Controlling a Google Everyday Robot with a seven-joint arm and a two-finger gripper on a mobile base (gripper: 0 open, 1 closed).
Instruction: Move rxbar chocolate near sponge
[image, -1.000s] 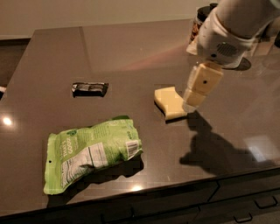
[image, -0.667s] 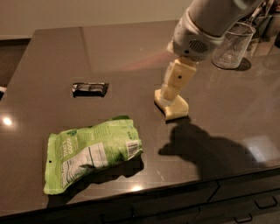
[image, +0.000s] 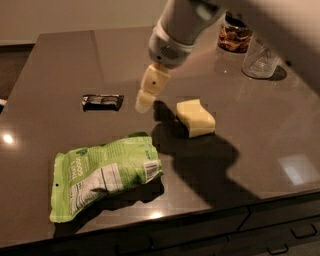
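The rxbar chocolate (image: 102, 102) is a small black-wrapped bar lying flat on the dark table, left of centre. The sponge (image: 195, 117) is a pale yellow foam block lying to the right of centre. My gripper (image: 144, 102) hangs from the arm coming in from the upper right. Its cream-coloured fingers point down, above the table between the bar and the sponge, a short way right of the bar. It holds nothing that I can see.
A big green crinkled snack bag (image: 105, 175) lies at the front left. A jar (image: 234, 34) and a clear glass (image: 260, 57) stand at the back right. The table's front edge (image: 200, 212) runs below the bag.
The arm has swung left, from over the sponge's right side to between the sponge and the bar. The bar, sponge and bag have not moved.
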